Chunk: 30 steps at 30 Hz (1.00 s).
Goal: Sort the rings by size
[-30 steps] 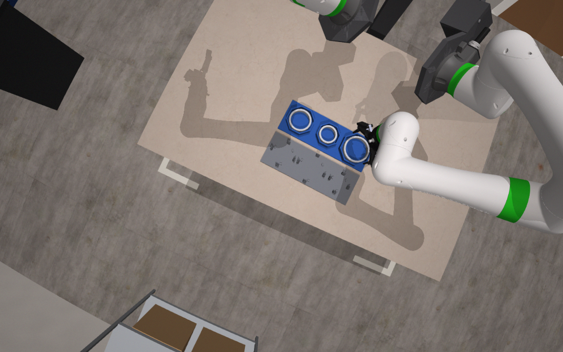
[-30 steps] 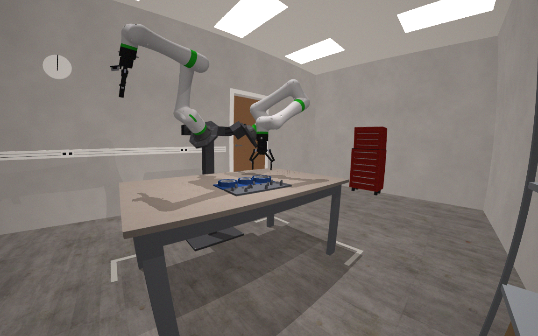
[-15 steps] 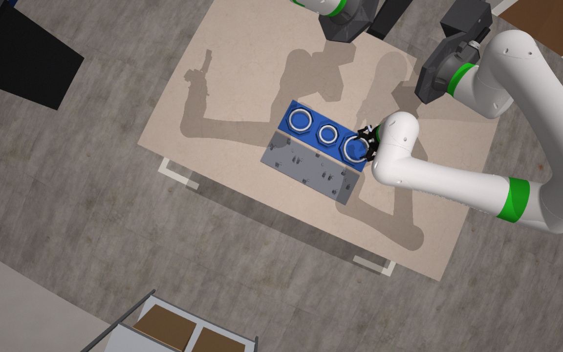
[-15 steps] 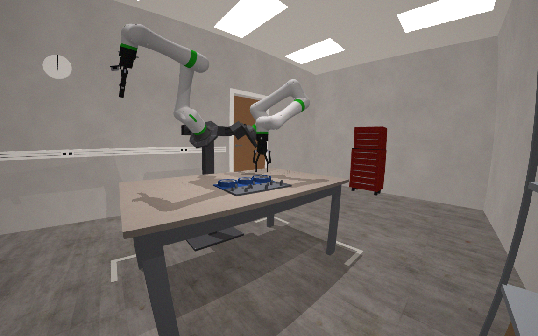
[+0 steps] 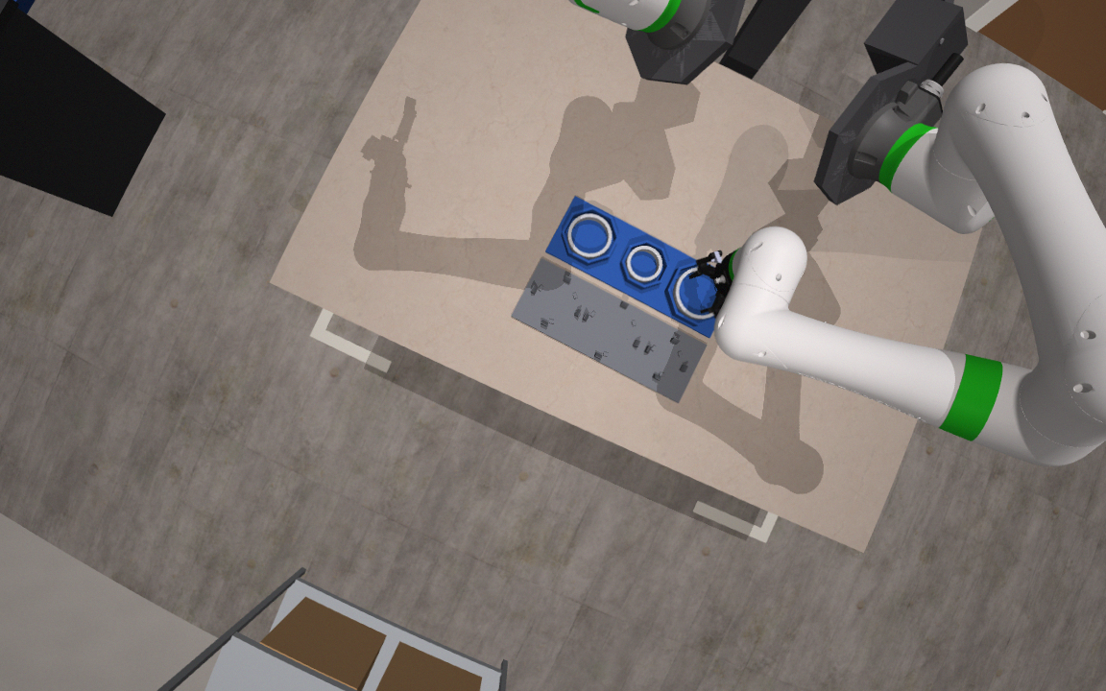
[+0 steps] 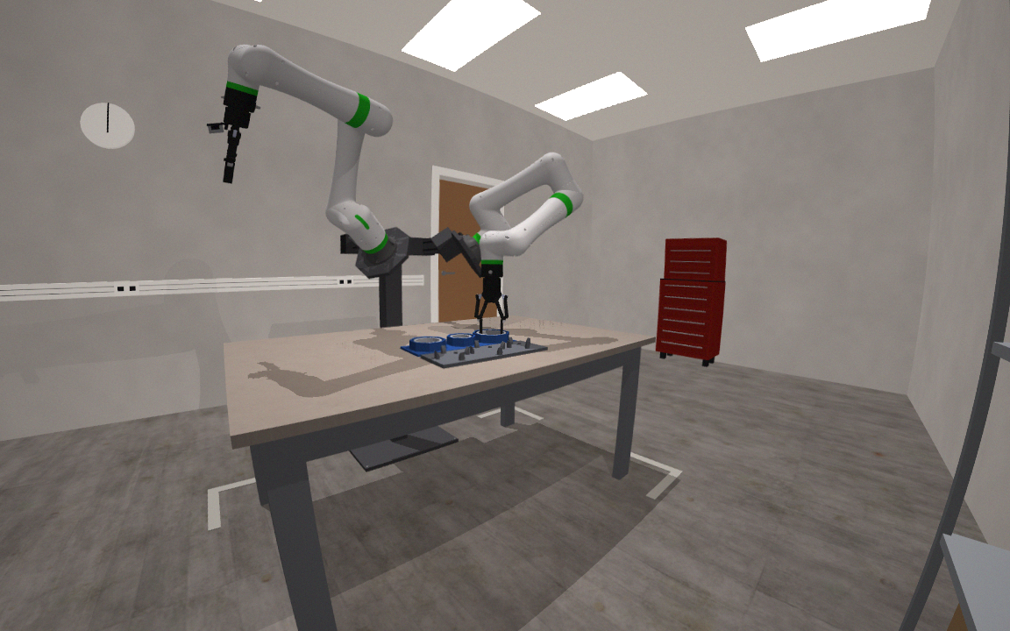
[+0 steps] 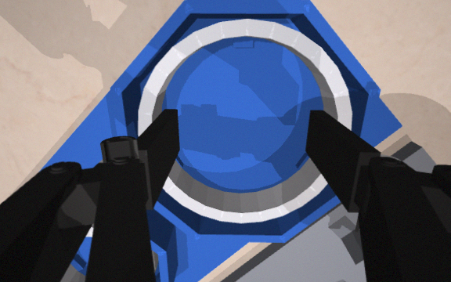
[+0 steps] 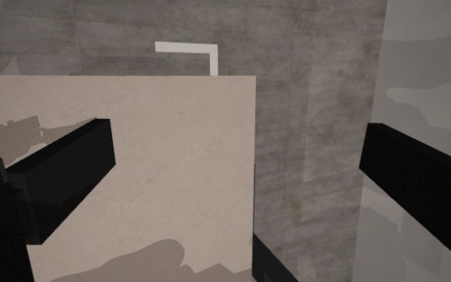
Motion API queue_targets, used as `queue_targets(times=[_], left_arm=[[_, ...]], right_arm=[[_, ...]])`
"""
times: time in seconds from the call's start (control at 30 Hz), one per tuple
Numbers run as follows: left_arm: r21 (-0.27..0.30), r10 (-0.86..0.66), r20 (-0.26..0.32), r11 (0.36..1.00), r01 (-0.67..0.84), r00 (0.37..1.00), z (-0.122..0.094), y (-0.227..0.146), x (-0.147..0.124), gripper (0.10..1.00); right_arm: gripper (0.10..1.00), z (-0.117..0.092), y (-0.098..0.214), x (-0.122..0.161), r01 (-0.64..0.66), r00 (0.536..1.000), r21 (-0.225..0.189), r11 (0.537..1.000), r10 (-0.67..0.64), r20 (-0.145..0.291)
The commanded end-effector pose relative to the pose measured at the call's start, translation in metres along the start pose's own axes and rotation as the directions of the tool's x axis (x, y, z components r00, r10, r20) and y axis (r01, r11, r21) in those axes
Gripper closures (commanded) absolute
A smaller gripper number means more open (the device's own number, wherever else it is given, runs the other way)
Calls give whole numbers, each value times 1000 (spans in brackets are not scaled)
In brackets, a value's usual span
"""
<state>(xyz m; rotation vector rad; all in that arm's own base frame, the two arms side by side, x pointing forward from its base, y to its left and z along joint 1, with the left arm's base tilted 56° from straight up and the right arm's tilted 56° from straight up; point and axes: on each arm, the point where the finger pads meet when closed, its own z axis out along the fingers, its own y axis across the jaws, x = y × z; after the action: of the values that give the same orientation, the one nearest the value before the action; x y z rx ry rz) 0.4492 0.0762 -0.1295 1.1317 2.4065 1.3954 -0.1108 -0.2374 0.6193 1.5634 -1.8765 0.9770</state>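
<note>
Blue pallet (image 5: 659, 279) (image 6: 407, 349) (image 7: 210, 270), three white rings, grey holder plate (image 5: 600, 330) (image 6: 453, 360) (image 7: 300, 258) alongside

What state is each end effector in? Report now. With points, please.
Left end effector (image 5: 703, 290) (image 6: 492, 330) (image 7: 243, 130): partly open, inside the largest ring (image 5: 674, 292) (image 6: 490, 336) (image 7: 245, 27), not gripping.
Right end effector (image 6: 228, 180) (image 8: 237, 144): wide open, holding nothing.

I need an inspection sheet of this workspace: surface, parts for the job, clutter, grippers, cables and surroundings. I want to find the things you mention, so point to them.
Surface: beige table top (image 5: 454, 172) (image 6: 320, 368), arm shadows across it.
Job's things: largest ring (image 5: 675, 302) (image 7: 245, 27), middle-sized ring (image 5: 570, 230) and smallest ring (image 5: 629, 260) sit in the blue pallet (image 5: 553, 249); gray holder plate (image 5: 604, 330) (image 6: 445, 361) beside it, no ring on it.
Clutter: nothing seen.
Grippers: left gripper (image 6: 492, 330) (image 7: 243, 129) partly open, fingertips inside the largest ring's bore; right gripper (image 6: 228, 180) (image 8: 237, 142) open, raised, away from the rings.
Cables: nothing seen.
Surroundings: red tool cabinet (image 6: 691, 314), brown door (image 6: 458, 274), wall clock (image 6: 107, 135).
</note>
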Motion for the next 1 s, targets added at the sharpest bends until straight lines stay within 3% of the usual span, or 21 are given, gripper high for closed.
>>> queue_targets(times=[0.0, 0.33, 0.97], left_arm=[[0, 0, 1, 1000, 0, 1000, 0, 0, -1, 504], [0, 0, 1, 1000, 0, 1000, 13, 0, -1, 504], [0, 0, 1, 1000, 0, 1000, 14, 0, -1, 479]], right_arm=[[98, -1, 0, 0, 0, 1000, 0, 1000, 0, -2], [98, -1, 0, 0, 0, 1000, 0, 1000, 0, -2], [98, -1, 0, 0, 0, 1000, 0, 1000, 0, -2]])
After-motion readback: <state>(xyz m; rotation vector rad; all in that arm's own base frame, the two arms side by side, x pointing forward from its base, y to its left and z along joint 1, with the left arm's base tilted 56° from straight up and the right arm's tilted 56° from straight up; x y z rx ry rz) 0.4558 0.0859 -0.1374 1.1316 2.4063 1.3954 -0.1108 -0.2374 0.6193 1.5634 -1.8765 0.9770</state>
